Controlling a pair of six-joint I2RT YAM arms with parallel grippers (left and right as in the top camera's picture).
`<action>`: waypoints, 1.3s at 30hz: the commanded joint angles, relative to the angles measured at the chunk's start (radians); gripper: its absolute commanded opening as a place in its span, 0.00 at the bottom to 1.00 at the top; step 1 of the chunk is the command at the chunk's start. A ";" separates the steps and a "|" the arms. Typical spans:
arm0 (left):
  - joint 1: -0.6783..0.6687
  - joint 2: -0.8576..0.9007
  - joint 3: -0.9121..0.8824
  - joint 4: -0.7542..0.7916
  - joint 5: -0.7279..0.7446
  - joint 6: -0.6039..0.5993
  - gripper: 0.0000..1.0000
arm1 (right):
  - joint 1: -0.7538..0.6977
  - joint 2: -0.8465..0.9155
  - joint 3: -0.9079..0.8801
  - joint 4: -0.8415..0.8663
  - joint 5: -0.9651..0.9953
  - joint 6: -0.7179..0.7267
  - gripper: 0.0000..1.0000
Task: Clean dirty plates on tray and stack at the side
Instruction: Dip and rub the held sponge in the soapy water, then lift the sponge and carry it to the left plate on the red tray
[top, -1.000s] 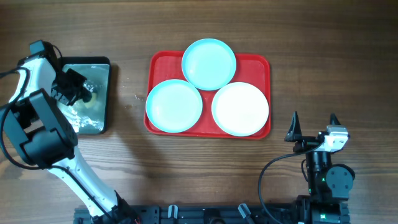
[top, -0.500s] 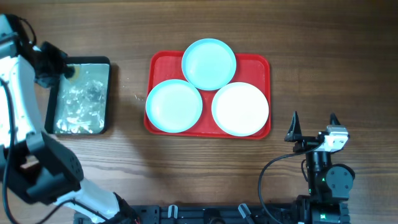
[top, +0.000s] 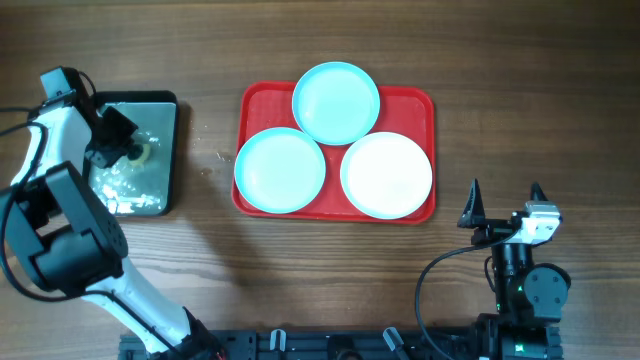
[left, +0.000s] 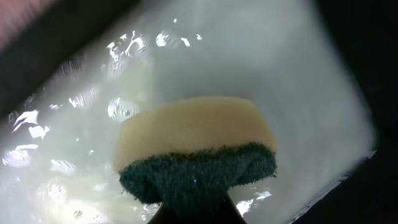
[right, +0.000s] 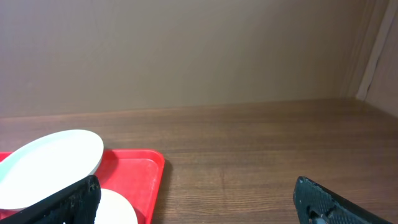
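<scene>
Brown wood-grain tabletop, evenly lit, no hard shadows. Plain beige wall rises behind its far edge. Pale vertical trim at upper right of the right wrist view.

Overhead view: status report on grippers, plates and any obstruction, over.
Left gripper shut on sponge over dark water tray. Right gripper open, parked at right, holding nothing. Three plates on red tray, none stacked. No obstacle seen near tray.

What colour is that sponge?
The sponge is pale yellow with a dark green scouring side; clearest in left wrist view.
</scene>
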 joint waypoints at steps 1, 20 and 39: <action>-0.010 -0.197 0.026 0.037 -0.013 0.071 0.04 | -0.004 -0.005 -0.001 0.002 -0.004 -0.010 1.00; -0.029 -0.339 -0.221 0.370 0.040 0.330 0.04 | -0.004 -0.005 -0.001 0.002 -0.004 -0.010 1.00; -0.042 -0.422 -0.356 0.486 0.034 0.384 0.04 | -0.004 -0.005 -0.001 0.002 -0.004 -0.011 1.00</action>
